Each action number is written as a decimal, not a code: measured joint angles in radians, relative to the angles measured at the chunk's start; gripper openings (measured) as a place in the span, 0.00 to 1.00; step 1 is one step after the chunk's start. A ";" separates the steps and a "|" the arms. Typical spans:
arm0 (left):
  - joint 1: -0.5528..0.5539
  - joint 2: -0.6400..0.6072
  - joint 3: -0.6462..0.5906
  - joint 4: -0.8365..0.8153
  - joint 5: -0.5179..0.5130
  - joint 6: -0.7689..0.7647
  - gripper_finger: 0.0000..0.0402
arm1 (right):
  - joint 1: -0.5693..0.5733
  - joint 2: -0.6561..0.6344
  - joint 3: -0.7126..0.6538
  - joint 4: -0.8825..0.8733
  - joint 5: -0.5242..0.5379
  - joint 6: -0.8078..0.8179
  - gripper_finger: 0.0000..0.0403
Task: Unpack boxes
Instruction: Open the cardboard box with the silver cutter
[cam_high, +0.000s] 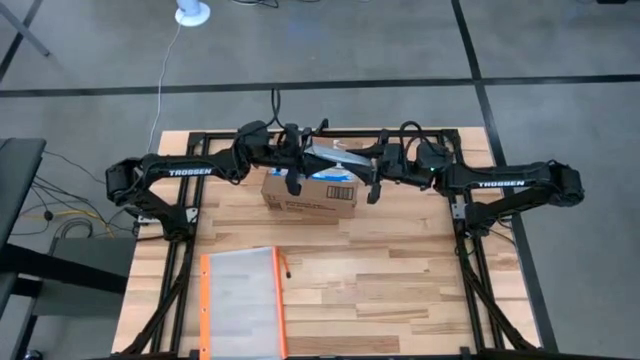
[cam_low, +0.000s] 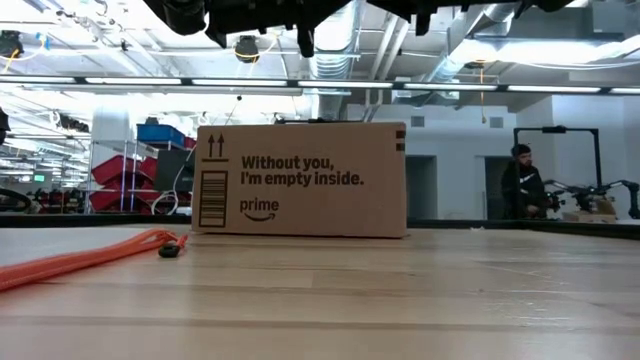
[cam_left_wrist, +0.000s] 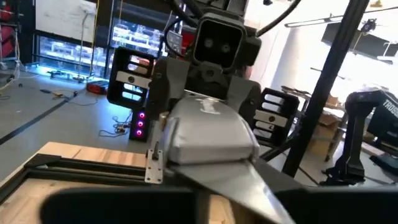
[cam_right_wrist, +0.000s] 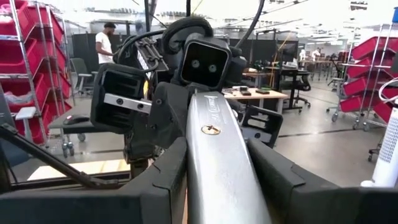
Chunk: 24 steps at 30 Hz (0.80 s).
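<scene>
Wood table (cam_high: 400, 290); box (cam_high: 310, 195) upright at far middle. We see both grippers raised over it, left (cam_high: 296, 165) and right (cam_high: 368, 172), each clamped on one silver pouch (cam_high: 335, 160), likely lifted contents; orange-edged pouch (cam_high: 240, 300) near front.

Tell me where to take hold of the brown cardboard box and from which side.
Come from above and grip the brown cardboard box across its short width, front and back walls. It stands upright on the wooden table, long faces flat and parallel. Both hands above it look occupied with a silver object.
</scene>
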 joint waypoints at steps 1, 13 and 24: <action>0.000 0.000 0.000 0.000 0.000 0.000 0.01 | 0.000 0.000 0.000 -0.001 0.000 0.000 0.29; 0.000 -0.002 0.000 -0.009 0.004 0.000 0.01 | 0.000 0.000 -0.001 -0.004 0.000 0.000 0.29; 0.005 -0.040 0.000 -0.045 0.080 0.039 0.02 | -0.002 -0.027 -0.003 -0.015 0.007 -0.043 0.29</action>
